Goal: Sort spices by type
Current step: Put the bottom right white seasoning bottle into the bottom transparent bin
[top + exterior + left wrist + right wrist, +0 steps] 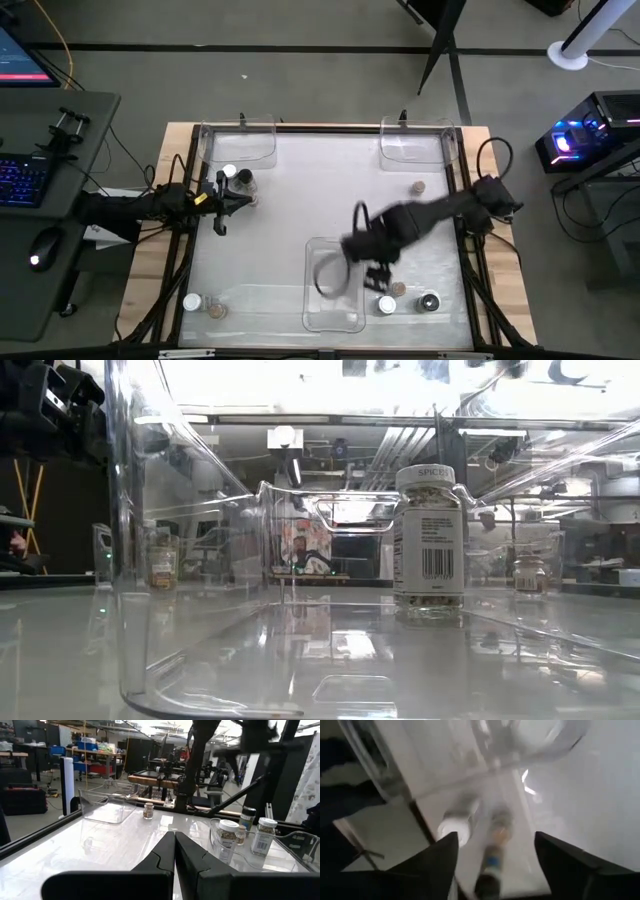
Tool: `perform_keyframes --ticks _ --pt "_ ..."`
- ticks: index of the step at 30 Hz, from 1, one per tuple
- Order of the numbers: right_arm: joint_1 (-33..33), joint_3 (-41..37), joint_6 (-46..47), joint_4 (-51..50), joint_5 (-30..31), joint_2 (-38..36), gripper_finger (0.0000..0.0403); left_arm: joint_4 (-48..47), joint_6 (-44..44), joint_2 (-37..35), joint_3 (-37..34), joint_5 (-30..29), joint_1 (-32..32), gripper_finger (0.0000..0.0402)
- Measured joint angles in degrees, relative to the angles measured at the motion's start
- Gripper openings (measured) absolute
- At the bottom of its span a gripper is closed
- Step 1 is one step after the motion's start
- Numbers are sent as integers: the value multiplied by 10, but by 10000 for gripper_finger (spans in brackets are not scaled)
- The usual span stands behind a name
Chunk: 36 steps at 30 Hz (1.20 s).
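Left gripper [222, 203] is seen closed and empty at the table's left side, three jars [237, 178] by its fingers. Right gripper [495, 865] is spread wide above three jars [405, 299] lined up beside the near tray [312, 300]; none is gripped.

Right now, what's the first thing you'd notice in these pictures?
The right gripper hangs with open fingers over small spice jars by the near clear tray. The left gripper, fingers shut, sits beside three more jars at the table's far left.
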Motion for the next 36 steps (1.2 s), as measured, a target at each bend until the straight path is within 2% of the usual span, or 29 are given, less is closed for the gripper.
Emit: perform_keyframes --ticks 4,6,11,14,20,23,36 --pt "69 -57 53 88 -23 -3 298 0 0 0 0 0 0 0" --pt "97 -81 80 139 -16 -3 303 0 0 0 0 0 0 0" --pt "138 -129 110 152 88 -3 305 0 0 0 0 0 0 0" --pt "151 -153 109 159 128 -3 305 0 0 0 0 0 0 0" --pt "176 -194 72 239 109 -3 305 0 0 0 0 0 0 0" --pt "186 -211 63 262 118 -3 305 0 0 0 0 0 0 0" --pt "181 -256 84 296 161 -1 305 0 0 0 0 0 0 0"
